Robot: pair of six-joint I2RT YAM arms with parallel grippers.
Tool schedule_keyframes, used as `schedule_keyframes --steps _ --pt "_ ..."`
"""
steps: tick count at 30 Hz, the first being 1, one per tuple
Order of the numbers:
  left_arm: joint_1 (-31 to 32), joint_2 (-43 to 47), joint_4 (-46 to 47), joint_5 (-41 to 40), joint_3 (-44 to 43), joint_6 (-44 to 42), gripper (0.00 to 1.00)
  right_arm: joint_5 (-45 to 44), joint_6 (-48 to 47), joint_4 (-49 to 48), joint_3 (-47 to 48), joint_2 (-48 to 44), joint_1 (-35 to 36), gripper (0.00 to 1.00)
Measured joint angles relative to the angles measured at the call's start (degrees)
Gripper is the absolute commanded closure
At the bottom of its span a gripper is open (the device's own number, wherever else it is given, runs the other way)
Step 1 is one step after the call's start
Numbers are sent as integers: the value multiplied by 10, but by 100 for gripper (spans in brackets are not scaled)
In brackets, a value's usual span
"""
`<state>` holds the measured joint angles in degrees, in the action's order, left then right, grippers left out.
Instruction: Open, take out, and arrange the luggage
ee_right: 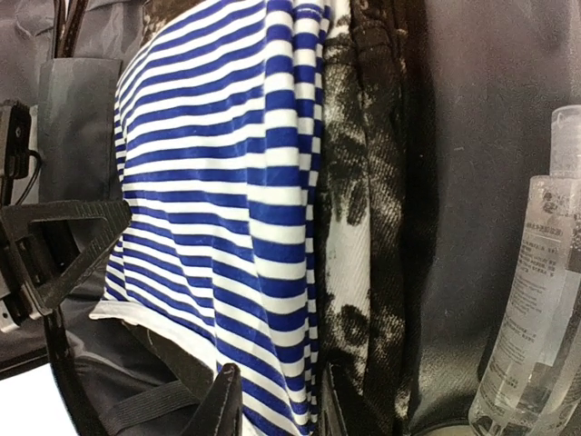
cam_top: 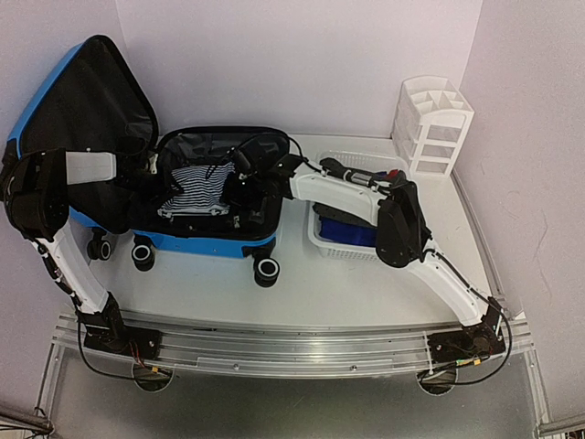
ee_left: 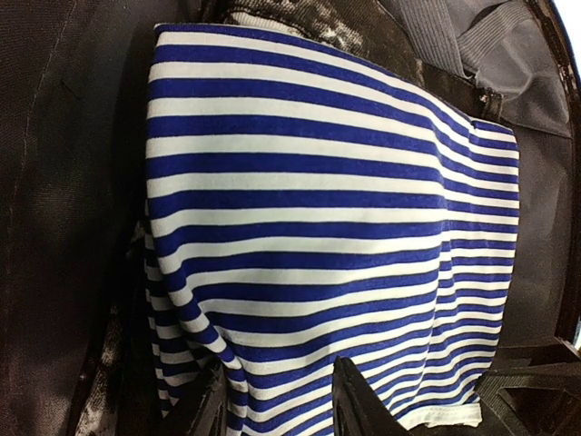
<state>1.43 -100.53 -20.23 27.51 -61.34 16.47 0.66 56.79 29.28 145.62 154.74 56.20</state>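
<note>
The luggage point(cam_top: 210, 242), a blue hard-shell suitcase, lies open with its black-lined lid point(cam_top: 91, 101) raised at the left. Inside it a blue-and-white striped shirt point(cam_top: 196, 187) point(ee_left: 327, 200) point(ee_right: 218, 182) lies between both arms. My left gripper point(cam_top: 157, 172) point(ee_left: 277, 409) is open over the shirt's left side, and the fabric bunches at its fingers. My right gripper point(cam_top: 239, 183) point(ee_right: 277, 409) is open at a folded edge on the right. A black-and-white patterned garment point(ee_right: 363, 182) lies beside the shirt, and a clear bottle point(ee_right: 536, 300) stands further right.
Right of the suitcase sits a white perforated basket point(cam_top: 343, 247) holding dark blue cloth point(cam_top: 352, 230), under the right arm. A white compartmented organizer point(cam_top: 434, 123) stands at the back right corner. Walls close off the back and both sides.
</note>
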Motion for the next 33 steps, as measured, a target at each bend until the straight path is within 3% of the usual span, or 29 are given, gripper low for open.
schedule_keyframes --steps 11,24,33 --pt "0 0 2 0 0 0 61 -37 -28 7 5 0 12 76" --pt "0 0 2 4 0 1 61 6 12 -23 32 6 1 76" --pt "0 0 3 4 0 1 61 7 33 -34 -12 7 -12 75"
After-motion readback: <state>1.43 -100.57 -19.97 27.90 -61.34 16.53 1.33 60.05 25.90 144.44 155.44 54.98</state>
